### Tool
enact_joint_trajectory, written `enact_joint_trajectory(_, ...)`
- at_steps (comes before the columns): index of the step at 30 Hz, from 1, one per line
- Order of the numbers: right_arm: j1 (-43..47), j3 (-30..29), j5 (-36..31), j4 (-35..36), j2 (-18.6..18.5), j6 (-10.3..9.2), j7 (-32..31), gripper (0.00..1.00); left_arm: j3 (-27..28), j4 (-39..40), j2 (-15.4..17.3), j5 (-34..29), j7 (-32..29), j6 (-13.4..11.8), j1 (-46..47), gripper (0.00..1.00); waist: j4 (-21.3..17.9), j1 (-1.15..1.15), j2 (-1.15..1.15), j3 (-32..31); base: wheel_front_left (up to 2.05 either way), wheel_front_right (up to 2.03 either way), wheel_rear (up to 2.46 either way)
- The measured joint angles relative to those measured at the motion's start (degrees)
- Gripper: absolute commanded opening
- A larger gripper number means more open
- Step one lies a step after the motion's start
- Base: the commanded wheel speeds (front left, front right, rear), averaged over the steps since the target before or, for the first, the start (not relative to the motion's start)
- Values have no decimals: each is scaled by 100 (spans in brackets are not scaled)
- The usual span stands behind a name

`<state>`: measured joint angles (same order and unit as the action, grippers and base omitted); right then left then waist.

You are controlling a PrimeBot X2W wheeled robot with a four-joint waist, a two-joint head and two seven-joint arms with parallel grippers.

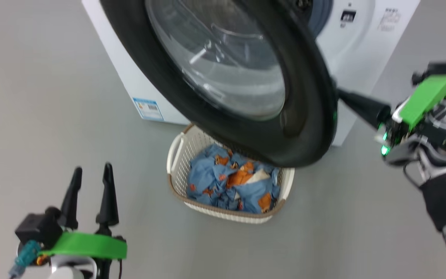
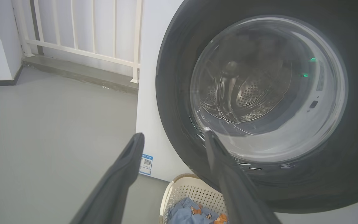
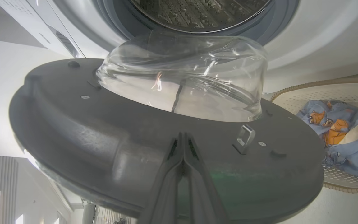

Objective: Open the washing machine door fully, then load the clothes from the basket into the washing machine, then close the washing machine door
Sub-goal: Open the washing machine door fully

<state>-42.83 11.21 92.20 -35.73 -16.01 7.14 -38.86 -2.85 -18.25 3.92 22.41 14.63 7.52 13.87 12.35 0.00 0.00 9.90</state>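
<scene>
Right wrist view: right gripper (image 3: 183, 140) fingers closed together, nothing held, tips against door (image 3: 89, 124) inner ring, just beside latch hook (image 3: 245, 138). Door part-open, hanging over basket (image 1: 227, 212) of clothes (image 1: 227, 186) before washer (image 1: 362, 46). Push outward along its swing arc, flat on the ring, clear of hook and glass (image 3: 182, 77). From head view: that overhang, plus left gripper (image 1: 92, 170) spread wide, idle, well apart. From left wrist view: drum (image 2: 250, 93) through the glass.
</scene>
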Motion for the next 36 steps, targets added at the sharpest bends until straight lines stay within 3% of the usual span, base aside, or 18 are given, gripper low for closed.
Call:
enact_joint_trajectory(6, 530, 2, 65, 207, 160, 0, -89, 0, -3, -96, 40, -33, 0, -1, -270, 100, 165, 0, 0, -379, 0, 0, 0)
enact_joint_trajectory(22, 1764, 38, 142, 1068, 523, 1, -330, 0, -107, -75, 96, -33, -162, -76, -539, 100, 1088, 0, 0, -894, 0, 0, 0)
enact_joint_trajectory(36, 1997, 60, 138, 1134, 742, 1, -350, 0, -191, 18, 220, -31, -278, -130, -615, 100, 1723, 0, 0, -1062, 0, 0, 0)
